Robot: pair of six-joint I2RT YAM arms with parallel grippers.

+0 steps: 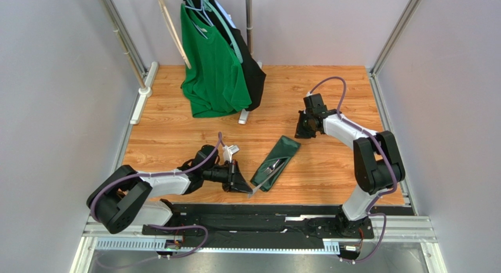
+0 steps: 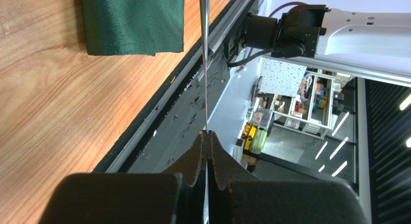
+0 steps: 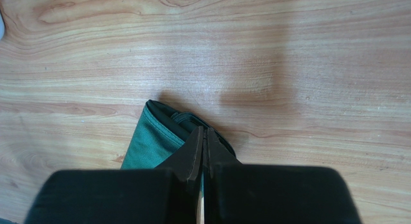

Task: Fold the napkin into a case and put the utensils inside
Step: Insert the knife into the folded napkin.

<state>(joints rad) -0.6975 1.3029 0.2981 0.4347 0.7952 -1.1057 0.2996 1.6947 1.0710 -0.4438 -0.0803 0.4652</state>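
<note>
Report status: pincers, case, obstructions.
Left pincer shut on slim silver metal utensil. Right pincer shut at dark green folded cloth case end. Nothing in the way.

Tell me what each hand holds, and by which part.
Left hand: a thin silver utensil, pinched at one end. Right hand: shut over the end of the green case; a grip on it cannot be told.

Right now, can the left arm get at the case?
Probably yes: the case lies beside the left arm, bare table between. Its jaws are shut on a utensil, though, and the right arm has its jaws at the far end.
</note>
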